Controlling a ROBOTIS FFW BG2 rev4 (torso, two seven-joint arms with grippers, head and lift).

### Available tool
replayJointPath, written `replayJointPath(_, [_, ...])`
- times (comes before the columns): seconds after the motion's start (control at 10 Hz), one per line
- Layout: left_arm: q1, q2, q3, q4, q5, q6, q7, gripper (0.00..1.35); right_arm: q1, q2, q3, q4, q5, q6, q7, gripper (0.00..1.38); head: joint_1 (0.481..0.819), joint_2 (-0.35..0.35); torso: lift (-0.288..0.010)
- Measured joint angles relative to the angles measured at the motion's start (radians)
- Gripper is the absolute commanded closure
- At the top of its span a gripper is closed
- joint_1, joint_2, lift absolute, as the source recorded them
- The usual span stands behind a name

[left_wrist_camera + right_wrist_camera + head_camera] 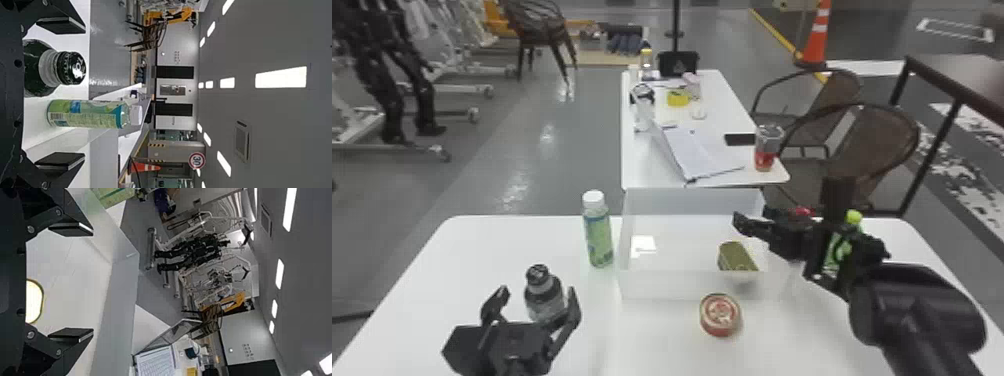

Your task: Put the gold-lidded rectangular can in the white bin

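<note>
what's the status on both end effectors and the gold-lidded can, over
Left end effector open by dark-capped bottle; right end effector open over white bin. Gold-lidded rectangular can inside, ungripped. Round red tin outside, likely no obstacle.

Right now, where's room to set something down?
Bin floor left of gold can; table between green-labelled bottle and left edge. Crowded: dark-capped bottle by left gripper; bin's right side, under right gripper.
</note>
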Motion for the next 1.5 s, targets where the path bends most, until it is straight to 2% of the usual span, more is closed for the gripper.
replayJointPath(0.2, [-0.002,0.000,-0.002,0.000,-0.001,-0.003,0.002,0.16,0.137,0.000,-0.032,-0.218,-0.012,-0.018,-0.074,0.37,0.549,0.000,-0.100])
replayJointPath(0.4, [-0.002,0.000,-0.002,0.000,0.001,-0.004,0.003,0.15,0.264,0.000,-0.066,-0.354,-0.036,-0.049,-0.095,0.37,0.549,0.000,-0.100])
replayJointPath(0.6, [-0.002,0.000,-0.006,0.000,0.004,-0.007,0.009,0.15,0.399,0.003,-0.079,-0.407,-0.055,-0.140,-0.108,0.38,0.549,0.000,-0.100])
replayJointPath(0.9, [-0.001,0.000,-0.006,0.000,0.007,-0.013,0.011,0.16,0.557,0.029,-0.080,-0.461,-0.044,-0.266,-0.147,0.39,0.549,0.000,-0.100])
replayJointPath(1.0, [-0.001,0.000,-0.006,0.000,0.007,-0.014,0.011,0.16,0.604,0.034,-0.080,-0.484,-0.040,-0.310,-0.180,0.39,0.549,0.000,-0.100])
replayJointPath(1.2, [0.000,0.000,-0.005,-0.002,0.005,-0.014,0.011,0.16,0.702,0.037,-0.083,-0.539,-0.034,-0.390,-0.308,0.39,0.549,0.000,-0.100])
replayJointPath(1.3, [0.001,0.000,-0.002,-0.003,0.004,-0.014,0.011,0.16,0.731,0.041,-0.083,-0.549,-0.036,-0.417,-0.335,0.39,0.549,0.000,-0.100])
replayJointPath(1.5, [0.002,0.000,-0.005,-0.003,0.004,-0.013,0.011,0.16,0.741,0.046,-0.081,-0.551,-0.026,-0.418,-0.335,0.39,0.549,0.000,-0.100])
